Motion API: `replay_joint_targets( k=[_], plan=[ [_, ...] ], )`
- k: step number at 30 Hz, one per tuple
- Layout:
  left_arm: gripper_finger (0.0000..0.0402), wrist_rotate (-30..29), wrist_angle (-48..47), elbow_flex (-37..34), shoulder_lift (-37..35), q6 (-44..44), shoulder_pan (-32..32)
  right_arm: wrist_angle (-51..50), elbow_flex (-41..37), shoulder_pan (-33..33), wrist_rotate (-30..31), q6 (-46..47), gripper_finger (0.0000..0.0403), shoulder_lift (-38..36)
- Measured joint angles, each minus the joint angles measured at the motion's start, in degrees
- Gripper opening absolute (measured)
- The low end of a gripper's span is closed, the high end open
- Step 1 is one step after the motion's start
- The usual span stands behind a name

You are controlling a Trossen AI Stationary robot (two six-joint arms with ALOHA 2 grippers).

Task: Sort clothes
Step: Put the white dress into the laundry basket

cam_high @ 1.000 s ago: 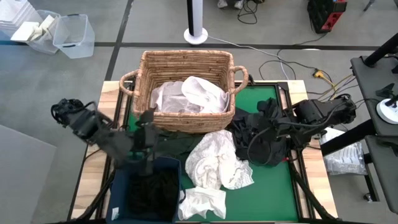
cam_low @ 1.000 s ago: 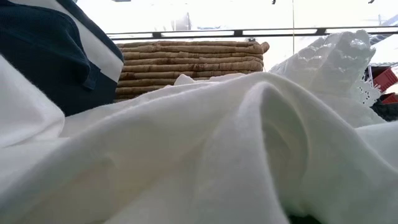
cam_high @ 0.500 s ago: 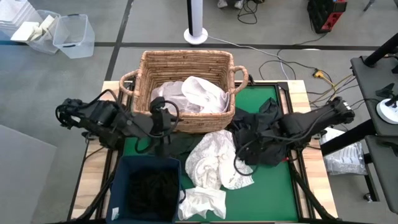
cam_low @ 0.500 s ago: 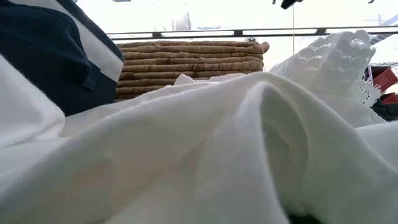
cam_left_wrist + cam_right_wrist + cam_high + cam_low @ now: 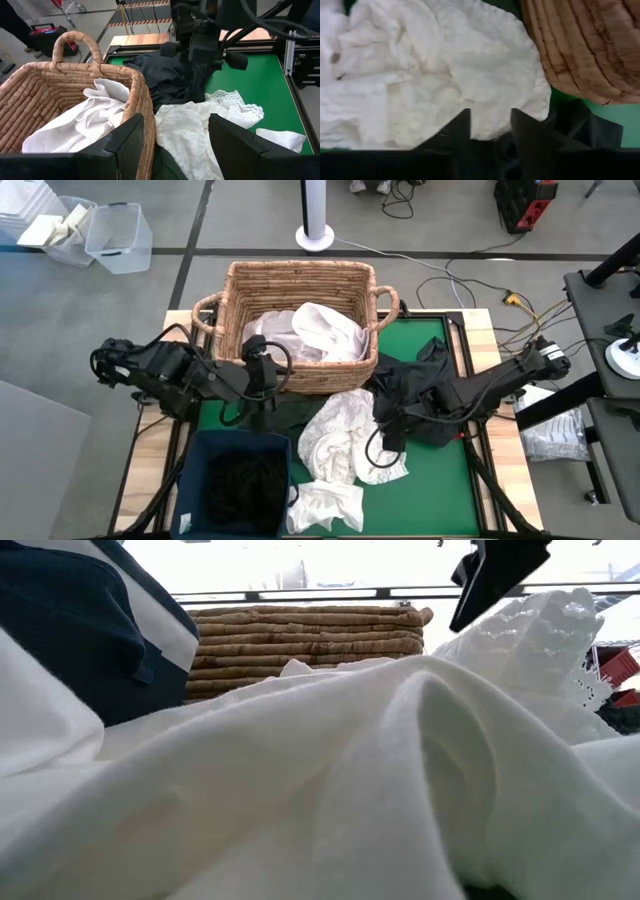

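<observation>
Right tool (image 5: pixel 385 435) part-open over white lace garment (image 5: pixel 345 435), holding nothing; left tool (image 5: pixel 172 145) half open, empty

Left gripper (image 5: pixel 262 376) is extended inward with fingers parted halfway; right gripper (image 5: pixel 390 432) reaches inward, fingers slightly apart.

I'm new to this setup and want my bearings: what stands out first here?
The tan wicker basket at the table's far edge, with white clothes inside, draws the eye first. In front of it a white lacy garment lies on the green mat, with a dark clothes pile beside it. The right gripper hangs where the two meet.
</observation>
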Motion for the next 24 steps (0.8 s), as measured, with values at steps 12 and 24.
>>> replay_joint_targets(
  k=[12, 24],
  plan=[
    [0.0201, 0.1, -4.5, 0.0, 0.0, -1.7, 0.0, 19.3, -8.7, 2.3, -2.7, 1.4, 0.0271, 0.0],
    [0.0201, 0.1, -4.8, 0.0, 0.0, -2.6, -0.1, 19.2, -11.9, 1.1, 4.0, 8.3, 0.0293, 1.2]
  ],
)
